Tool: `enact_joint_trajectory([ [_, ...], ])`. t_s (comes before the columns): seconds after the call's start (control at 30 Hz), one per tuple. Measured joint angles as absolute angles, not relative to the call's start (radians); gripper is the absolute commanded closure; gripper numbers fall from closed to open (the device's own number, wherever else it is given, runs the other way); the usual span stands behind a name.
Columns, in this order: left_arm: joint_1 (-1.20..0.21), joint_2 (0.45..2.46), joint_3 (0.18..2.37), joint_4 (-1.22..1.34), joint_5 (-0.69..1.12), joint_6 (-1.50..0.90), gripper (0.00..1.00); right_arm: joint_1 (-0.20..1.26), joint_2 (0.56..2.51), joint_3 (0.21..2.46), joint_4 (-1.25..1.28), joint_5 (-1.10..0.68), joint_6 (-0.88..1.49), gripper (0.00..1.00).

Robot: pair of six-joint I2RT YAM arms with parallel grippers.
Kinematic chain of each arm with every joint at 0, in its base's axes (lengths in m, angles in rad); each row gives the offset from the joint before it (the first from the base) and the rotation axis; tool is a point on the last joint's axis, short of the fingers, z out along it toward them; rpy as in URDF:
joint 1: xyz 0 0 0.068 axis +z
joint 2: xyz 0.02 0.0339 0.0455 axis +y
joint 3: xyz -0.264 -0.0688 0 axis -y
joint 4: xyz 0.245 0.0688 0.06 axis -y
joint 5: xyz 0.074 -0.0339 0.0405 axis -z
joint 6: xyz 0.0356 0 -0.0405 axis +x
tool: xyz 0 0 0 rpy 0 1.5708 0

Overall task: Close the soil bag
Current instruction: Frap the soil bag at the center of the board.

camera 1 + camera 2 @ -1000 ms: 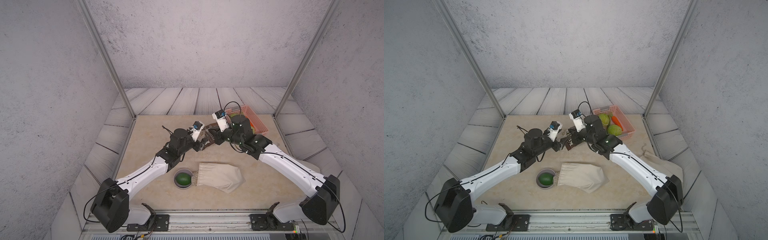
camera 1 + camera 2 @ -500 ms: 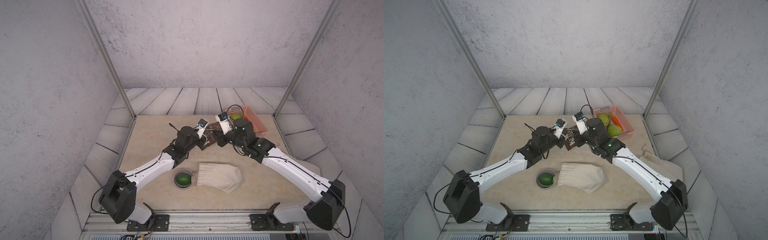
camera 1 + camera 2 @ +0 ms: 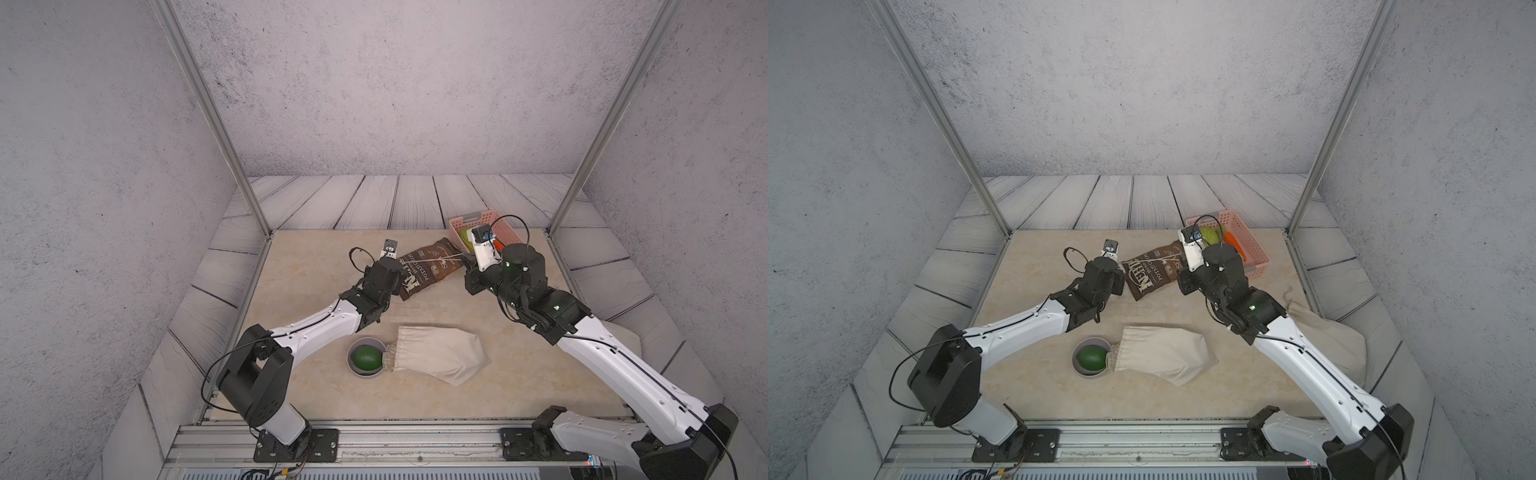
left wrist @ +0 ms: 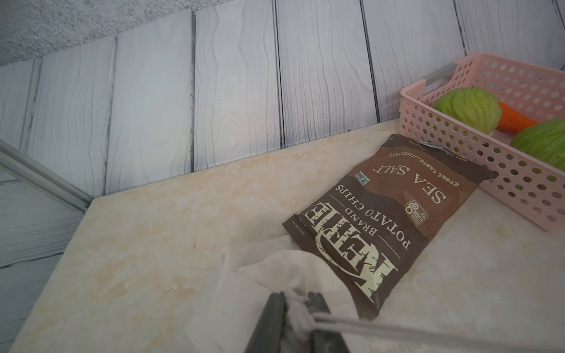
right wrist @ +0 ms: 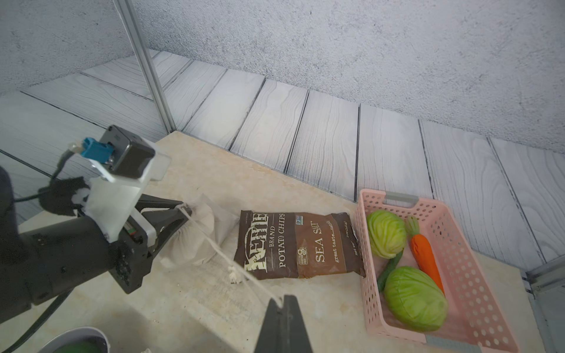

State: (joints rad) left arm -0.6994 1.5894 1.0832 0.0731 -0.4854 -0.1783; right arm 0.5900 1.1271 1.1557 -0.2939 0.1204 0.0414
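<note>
**Left gripper [image 4: 298,301] pinching a cloth bag [image 4: 275,269]**

Two dark fingers [image 4: 276,308] are closed on the bunched neck of a white cloth bag on a beige table [image 4: 153,244]. A straight cord [image 4: 397,328] leads away from the neck. Beyond lies a brown chip bag [image 4: 382,220], just beside a pink basket [image 4: 458,143] holding two cabbages [image 4: 467,107] and a carrot [image 4: 513,120].

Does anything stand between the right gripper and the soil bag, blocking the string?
Nothing visible. The left gripper is shut on the neck of the soil bag; the drawstring runs taut to the right gripper, over the chip bag.
</note>
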Motion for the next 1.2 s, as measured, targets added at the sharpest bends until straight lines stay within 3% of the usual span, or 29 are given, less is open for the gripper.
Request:
enact_joint_trajectory([
  [0.23, -0.662, 1.584, 1.076, 0.063, -0.420, -0.256, 0.79, 0.565, 1.119, 1.133, -0.303, 0.053, 0.064, 1.00],
  [0.33, -0.641, 1.553, 1.037, 0.089, -0.376, -0.259, 0.85, 0.565, 1.119, 1.128, -0.303, 0.038, 0.063, 1.00],
  [0.47, -0.620, 1.480, 0.958, 0.147, -0.284, -0.206, 1.00, 0.558, 1.122, 1.126, -0.303, 0.030, 0.050, 1.00],
  [0.7, -0.551, 1.336, 0.869, 0.175, -0.097, -0.104, 1.00, 0.516, 1.135, 1.025, -0.216, -0.040, 0.038, 1.00],
  [0.87, -0.516, 1.327, 0.867, 0.147, -0.035, -0.048, 1.00, 0.495, 1.179, 0.900, -0.120, -0.152, 0.008, 0.55],
  [0.93, -0.512, 1.327, 0.867, 0.135, -0.017, -0.030, 1.00, 0.493, 1.208, 0.874, -0.085, -0.204, -0.002, 0.43],
  [1.07, -0.513, 1.327, 0.868, 0.104, 0.013, -0.006, 1.00, 0.513, 1.268, 0.859, 0.030, -0.310, -0.025, 0.32],
  [1.2, -0.513, 1.328, 0.874, 0.082, 0.047, 0.005, 1.00, 0.559, 1.361, 0.879, 0.155, -0.389, -0.037, 0.30],
])
